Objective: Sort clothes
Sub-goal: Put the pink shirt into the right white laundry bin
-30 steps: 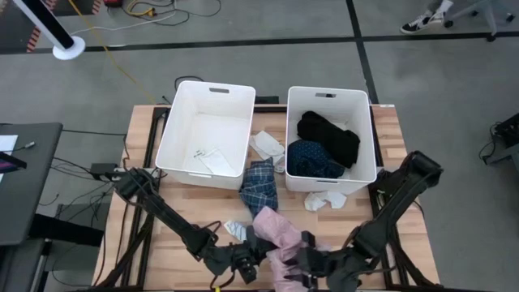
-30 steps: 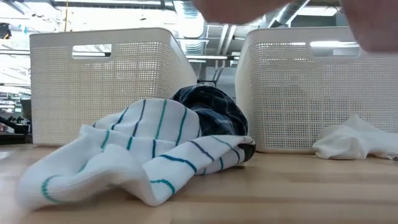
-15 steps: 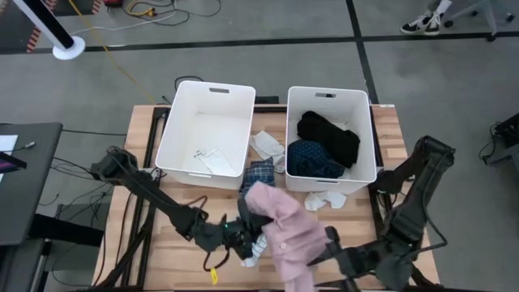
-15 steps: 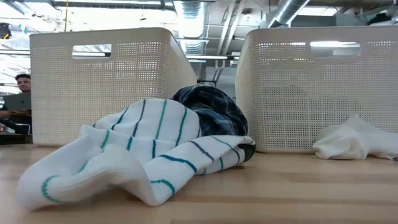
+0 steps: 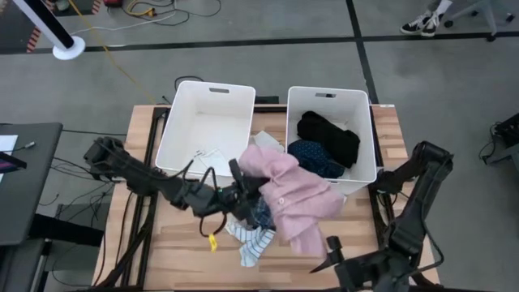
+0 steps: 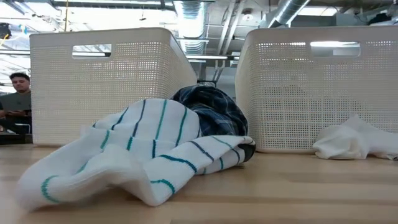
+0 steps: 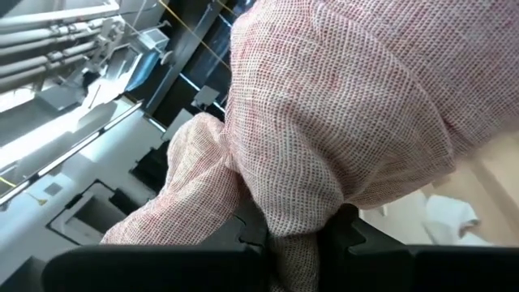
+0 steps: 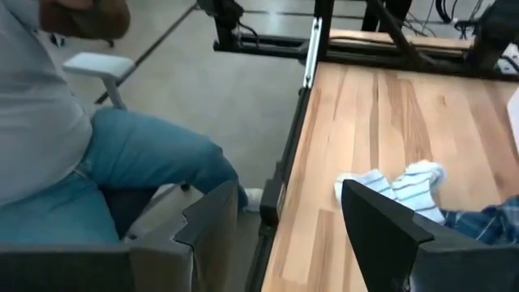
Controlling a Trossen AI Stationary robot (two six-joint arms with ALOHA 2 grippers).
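Observation:
My left gripper is shut on the pink garment, held above the table between the two white tubs' near walls; the garment fills the left wrist view. My right gripper is open and empty near the table's near right corner. A blue-white striped sock lies on the table, also seen in the low view. The blue plaid garment lies behind the sock. A white sock lies by the right tub. Black and navy dotted clothes lie in the right tub. My left gripper pinches a bunched fold of the pink garment between its two fingers, coming level from the table's left side. The garment is lifted clear of the table and drapes slack over and past the fingers toward the right.
The left tub holds a small white item. Another white sock lies between the tubs. A person in jeans sits beyond the table's edge in the right wrist view. Bare wood lies at the near left.
My left gripper has risen and gone toward the far edge with the pink garment, which has been lifted off the table and now hangs spread over the plaid garment near the tubs. My right gripper has let go of it and drawn back toward the near right corner.

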